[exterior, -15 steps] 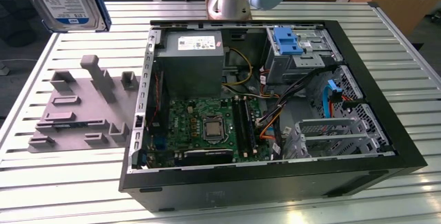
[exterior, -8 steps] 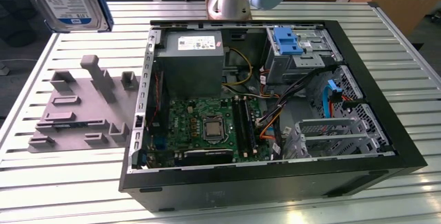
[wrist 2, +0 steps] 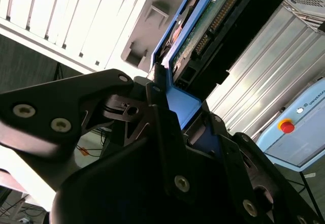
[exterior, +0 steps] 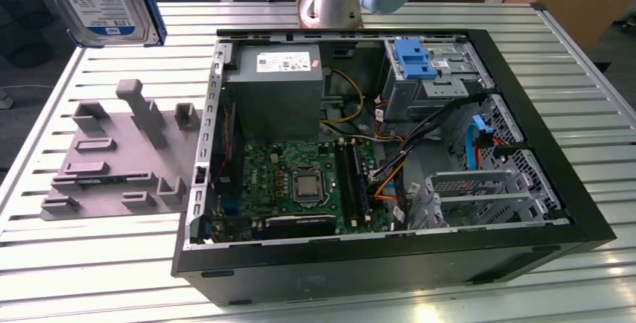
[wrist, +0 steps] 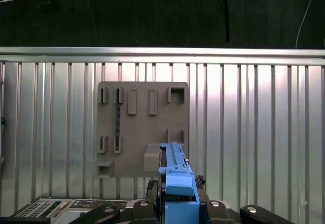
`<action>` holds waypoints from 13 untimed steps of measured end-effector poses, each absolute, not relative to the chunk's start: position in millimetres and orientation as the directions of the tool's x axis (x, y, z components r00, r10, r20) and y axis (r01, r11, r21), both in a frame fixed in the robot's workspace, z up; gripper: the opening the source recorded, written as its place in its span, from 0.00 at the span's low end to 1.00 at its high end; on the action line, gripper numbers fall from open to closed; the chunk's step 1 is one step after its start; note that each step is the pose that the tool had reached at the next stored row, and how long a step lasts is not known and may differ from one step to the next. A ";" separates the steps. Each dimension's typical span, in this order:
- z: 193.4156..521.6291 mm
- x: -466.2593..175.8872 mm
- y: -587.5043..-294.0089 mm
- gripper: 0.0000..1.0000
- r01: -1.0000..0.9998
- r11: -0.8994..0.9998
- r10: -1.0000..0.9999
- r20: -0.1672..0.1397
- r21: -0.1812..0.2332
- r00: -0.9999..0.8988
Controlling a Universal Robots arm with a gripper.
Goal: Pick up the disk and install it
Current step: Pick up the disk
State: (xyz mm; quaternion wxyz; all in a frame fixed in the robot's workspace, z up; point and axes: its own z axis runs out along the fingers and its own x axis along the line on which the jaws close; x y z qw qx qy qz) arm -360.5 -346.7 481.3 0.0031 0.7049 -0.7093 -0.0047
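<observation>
**Disk picked up and held aloft; installation not yet done**

The slatted metal worktop (exterior: 100, 263) carries the open computer case (exterior: 398, 271), which lies on its side with its motherboard, grey power supply (exterior: 278, 77) and drive cages exposed. On the exterior view's left of the case sits a grey holder plate (exterior: 109, 159) with upright pegs and slots. None of the slots that can be seen holds a drive.

The disk (exterior: 100, 3) hangs in the air above the worktop at the exterior view's upper left. It is well apart from the case and clear of the holder plate, with its white-and-blue label facing the camera. In the second wrist view its circuit-board side (wrist 2: 203, 26) shows inside the blue frame.

The gripper (wrist 2: 180, 104) is clamped on that blue frame, its black fingers (wrist 2: 155, 94) pressed against the frame's end. In the first wrist view the frame stands up between the fingers, with the holder plate directly below.

By these pictures the pick-up half of the task is done: the disk is off the plate and carried by the arm. The install half is not. The disk is nowhere inside the case. The bay with a blue bracket (exterior: 418, 59) and the metal cage (exterior: 467, 189) both sit without this drive.
</observation>
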 end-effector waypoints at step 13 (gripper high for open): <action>481.3 -354.8 -346.8 0.36 -1.000 0.006 -1.000 -0.002 0.011 -0.006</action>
